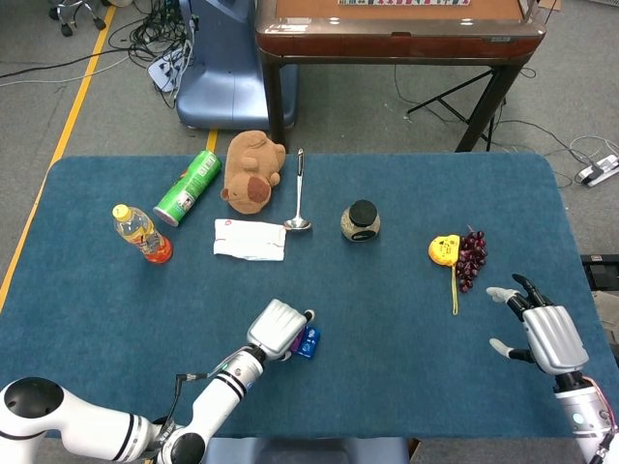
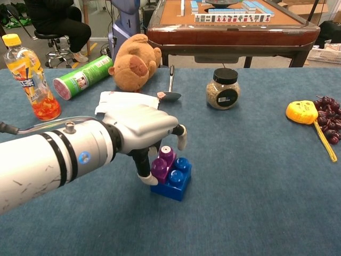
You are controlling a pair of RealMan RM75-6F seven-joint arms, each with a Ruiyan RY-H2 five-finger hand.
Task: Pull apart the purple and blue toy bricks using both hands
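The small purple toy brick [image 2: 161,165] sits stacked on the larger blue toy brick [image 2: 175,182], near the front of the blue-clothed table [image 2: 256,176]; the left hand [image 2: 141,128] curls over them, its thumb [image 2: 144,172] touching the purple brick; the right hand [image 1: 542,327] hovers empty, fingers spread, well apart near the table's right edge.

My left hand [image 2: 143,128] low at center, fingers curled down; my right hand [image 1: 545,329] spread, far right.
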